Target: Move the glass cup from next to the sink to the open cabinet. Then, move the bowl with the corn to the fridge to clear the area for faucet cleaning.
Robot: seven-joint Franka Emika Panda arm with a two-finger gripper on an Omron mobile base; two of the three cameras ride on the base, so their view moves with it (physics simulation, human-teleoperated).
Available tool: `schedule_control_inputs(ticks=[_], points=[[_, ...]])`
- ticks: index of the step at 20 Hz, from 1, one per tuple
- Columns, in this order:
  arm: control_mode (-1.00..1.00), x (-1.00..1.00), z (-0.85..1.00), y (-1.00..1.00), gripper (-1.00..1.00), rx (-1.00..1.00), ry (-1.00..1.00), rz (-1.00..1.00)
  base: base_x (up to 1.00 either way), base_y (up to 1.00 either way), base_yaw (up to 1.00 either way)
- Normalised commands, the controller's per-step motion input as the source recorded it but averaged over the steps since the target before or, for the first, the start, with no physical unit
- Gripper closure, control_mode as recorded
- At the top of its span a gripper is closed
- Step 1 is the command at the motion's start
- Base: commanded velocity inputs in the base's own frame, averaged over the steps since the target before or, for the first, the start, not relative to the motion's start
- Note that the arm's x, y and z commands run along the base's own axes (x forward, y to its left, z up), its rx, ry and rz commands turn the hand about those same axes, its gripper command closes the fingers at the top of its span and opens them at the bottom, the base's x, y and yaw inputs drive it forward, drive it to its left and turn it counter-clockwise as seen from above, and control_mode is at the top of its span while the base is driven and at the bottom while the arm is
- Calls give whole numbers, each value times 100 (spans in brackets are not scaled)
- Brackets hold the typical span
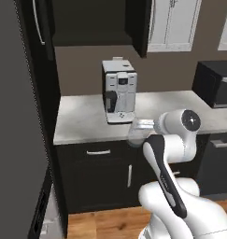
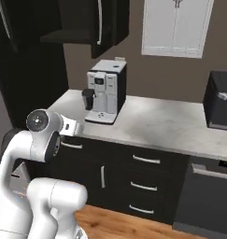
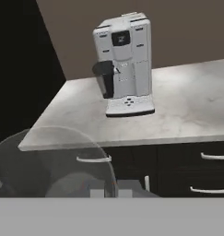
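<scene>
My gripper [image 3: 111,191] is shut on the glass cup [image 3: 53,161], whose translucent wall bulges across the lower left of the hand view. In the left base view the cup [image 1: 135,134] hangs in front of the counter's edge, just left of the arm's wrist. Above the counter the dark cabinet [image 1: 89,21] stands open, its door [image 2: 103,23] with a silver bar handle swung out. A tall grey fridge [image 1: 12,130] rises at the far left. The sink, bowl, corn and faucet are out of view.
A white coffee machine [image 1: 118,91] stands on the pale marble counter [image 1: 82,119], straight ahead of the hand. A black microwave [image 1: 215,84] sits at the right end. Dark drawers [image 2: 145,177] lie below, and white panelled wall cabinets [image 2: 178,25] hang at the upper right.
</scene>
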Motion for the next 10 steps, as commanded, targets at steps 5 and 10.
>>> schedule_control_inputs(ticks=[5, 10], points=[[100, 0, 0, 0, 100, 0, 0, 0, 100, 86, -41], [100, 0, 0, 0, 100, 0, 0, 0, 73, 49, -20]])
